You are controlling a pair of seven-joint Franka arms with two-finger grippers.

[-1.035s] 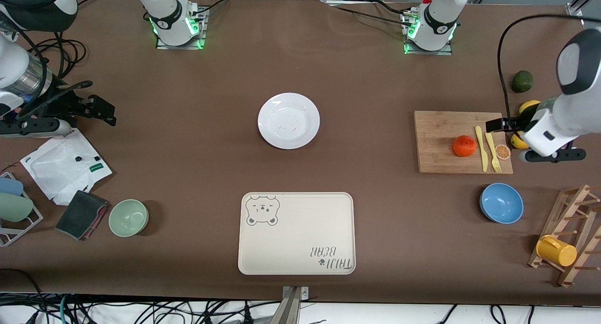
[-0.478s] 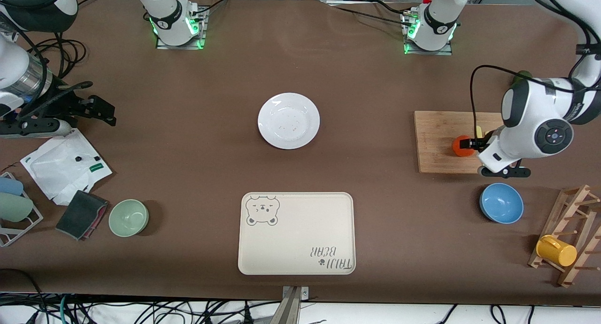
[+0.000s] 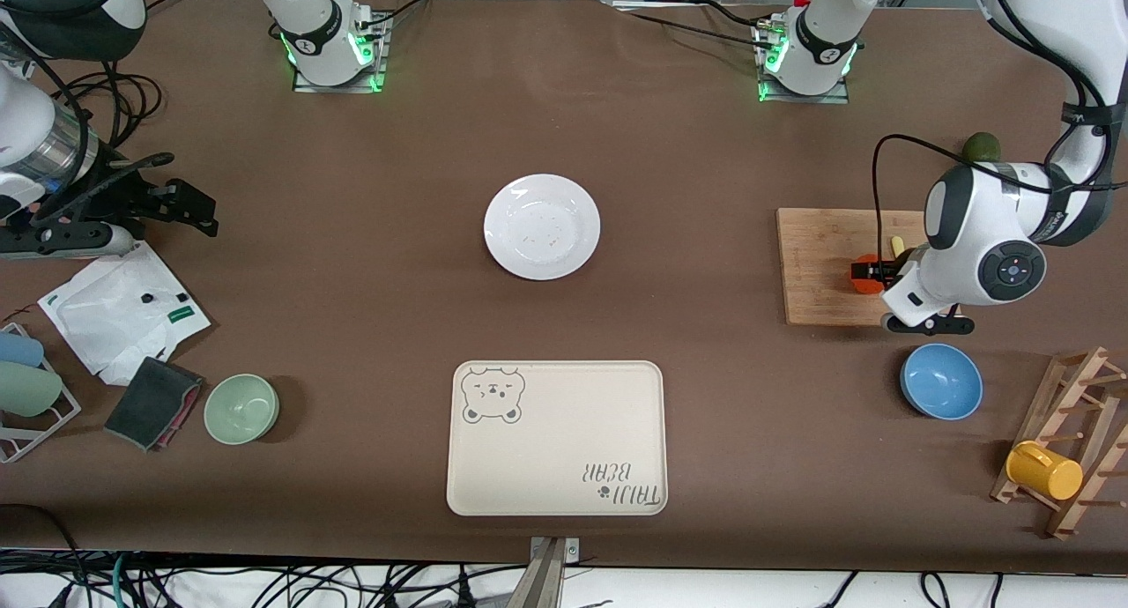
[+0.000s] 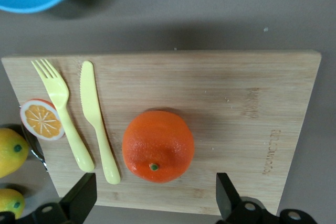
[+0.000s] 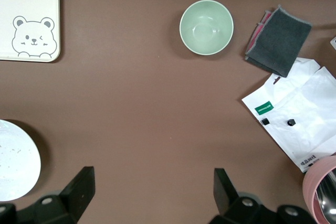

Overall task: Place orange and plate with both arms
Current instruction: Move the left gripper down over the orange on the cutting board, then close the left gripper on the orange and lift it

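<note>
1. My right pincer [image 5: 149,203] waits, spread wide, over bare brown desk [image 3: 352,264] away from the round glossy white plate [image 3: 542,226] at mid-desk.
2. My left pincer [image 4: 155,203] has swung over the bamboo cutting board [image 3: 824,269], released, straddling the small round orange [image 4: 158,146]; the grasp looks imminent.

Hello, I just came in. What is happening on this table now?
The left gripper hangs open over the orange, which lies on the wooden cutting board and is not yet gripped. The right gripper waits, open, at the right arm's end of the table. The white plate sits untouched, farther from the camera than the bear tray.
</note>
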